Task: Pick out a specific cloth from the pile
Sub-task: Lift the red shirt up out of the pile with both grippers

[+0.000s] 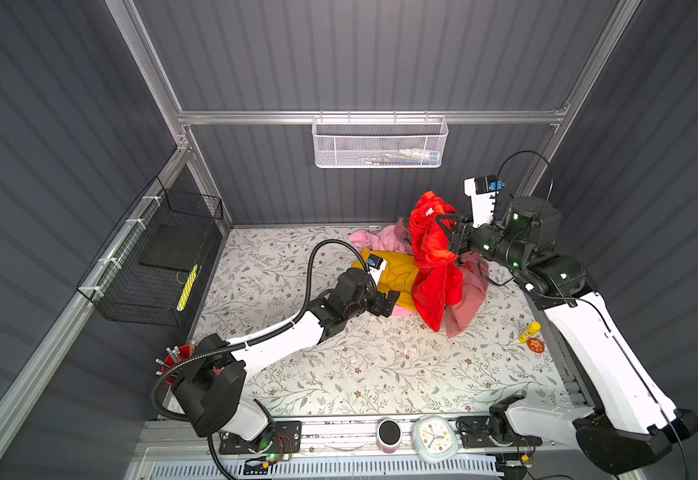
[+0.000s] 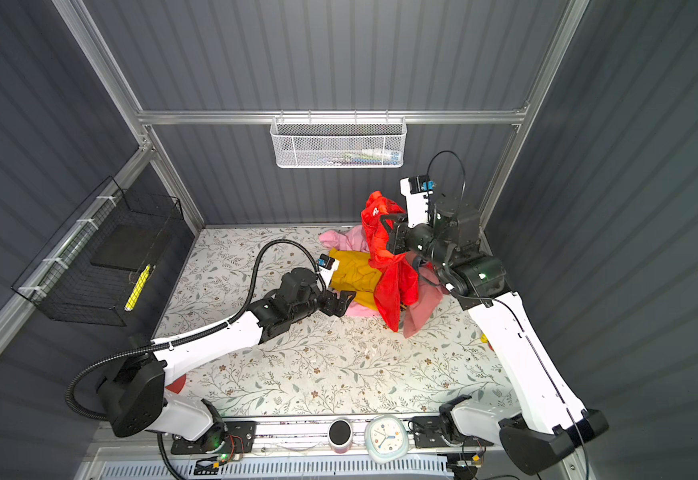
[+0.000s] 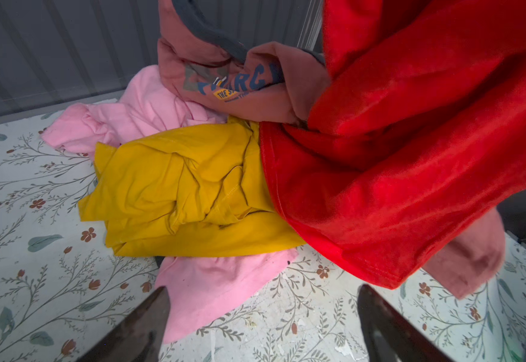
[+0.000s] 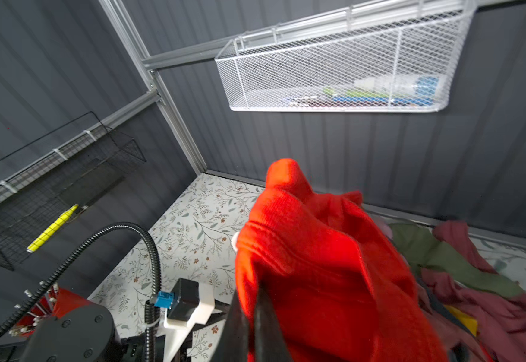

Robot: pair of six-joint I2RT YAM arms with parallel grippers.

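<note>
Marker (image 1: 187, 287) in basket (image 1: 139, 309), cloth (image 1: 436, 270) in gripper (image 1: 443, 232)

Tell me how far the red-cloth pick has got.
Done: the right gripper is shut on the red cloth and holds it high. In hand: lifting; its lower end hangs down against the pile. Left: pulling it fully clear. The left gripper is open, empty.

Dusty-rose shirt (image 3: 246, 103), left wrist view: blue print reads "ARC", letters either side lost in folds. Yellow band (image 3: 227, 93) under it: "THE S", rest hidden. Smaller line below too fine to read. Clock (image 1: 435, 437) numerals & white tag (image 1: 429, 212) on red cloth (image 1: 436, 270): illegible.
</note>
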